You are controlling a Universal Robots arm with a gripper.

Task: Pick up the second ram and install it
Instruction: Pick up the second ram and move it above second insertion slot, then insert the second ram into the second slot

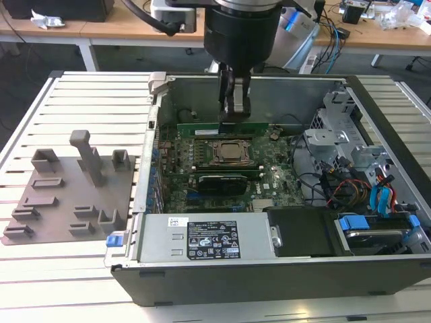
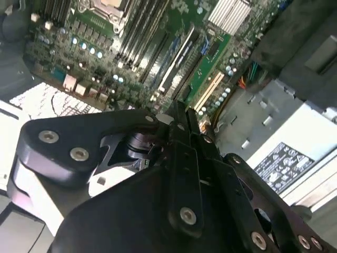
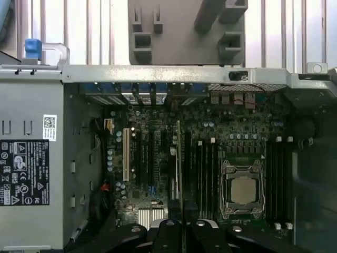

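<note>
The second ram (image 1: 202, 126) is a long green stick held level inside the open computer case (image 1: 153, 168). My gripper (image 1: 233, 116) is shut on its top edge near the middle. It sits well above the motherboard, over the near side of the square CPU socket (image 1: 231, 152). In the first wrist view the ram (image 3: 178, 158) shows edge-on, running out from my gripper (image 3: 181, 224) beside the dark memory slots (image 3: 205, 174) and the CPU socket (image 3: 242, 190). It does not touch a slot. In the second wrist view my gripper (image 2: 181, 116) hangs over the board.
A grey fixture plate (image 1: 64, 202) with upright blocks lies on the slatted table at the exterior view's left. The power supply (image 1: 202, 242) fills the case's near side. A drive cage with cables (image 1: 350, 168) stands at the right. Case walls ring the board.
</note>
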